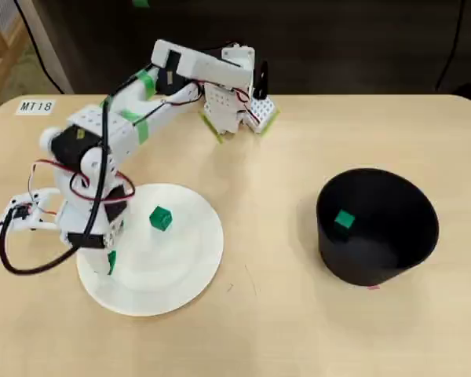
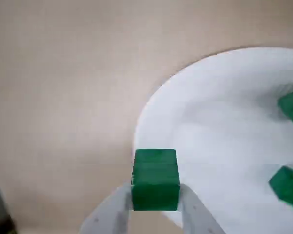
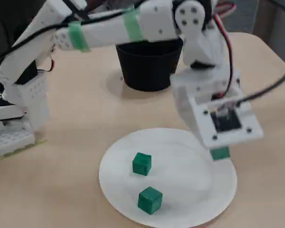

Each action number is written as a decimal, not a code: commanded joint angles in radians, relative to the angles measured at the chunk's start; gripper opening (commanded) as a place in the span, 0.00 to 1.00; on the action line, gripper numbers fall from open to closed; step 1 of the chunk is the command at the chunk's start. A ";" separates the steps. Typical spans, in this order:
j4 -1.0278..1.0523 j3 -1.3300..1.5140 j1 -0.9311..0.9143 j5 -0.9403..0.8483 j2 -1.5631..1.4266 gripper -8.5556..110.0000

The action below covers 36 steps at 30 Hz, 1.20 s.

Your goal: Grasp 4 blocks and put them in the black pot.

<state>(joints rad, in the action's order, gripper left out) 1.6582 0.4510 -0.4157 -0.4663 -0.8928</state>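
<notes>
Jaws pinch a block (image 2: 155, 179) above the plate's (image 2: 224, 97) edge.
Carry it right, in the overhead view, to the pot (image 1: 377, 228); release inside.

The tabletop (image 1: 298, 330) is a pale wood-coloured surface with rounded far corners in the overhead view. A flat white round plate (image 1: 196, 267) lies directly on it towards the left part of the near edge, and a black pot (image 1: 377, 251) stands on it well apart, towards the right edge. The arm's white base (image 1: 235, 110) sits at the far edge, about midway along it. A small white label reading "MT18" (image 1: 36, 106) is stuck near the far left corner. In the fixed view the plate (image 3: 199, 190) lies near the front edge, with the pot (image 3: 147, 66) behind it.
</notes>
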 commanded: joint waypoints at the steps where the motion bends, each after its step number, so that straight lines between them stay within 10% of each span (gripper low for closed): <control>1: 0.005 0.017 0.095 0.095 -0.209 0.05; 21: -0.032 0.815 0.969 0.572 -0.917 0.05; 36: -0.472 0.996 1.083 0.540 -0.815 0.05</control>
<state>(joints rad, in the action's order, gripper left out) 1.2149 1.4496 0.6673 0.0844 -1.7119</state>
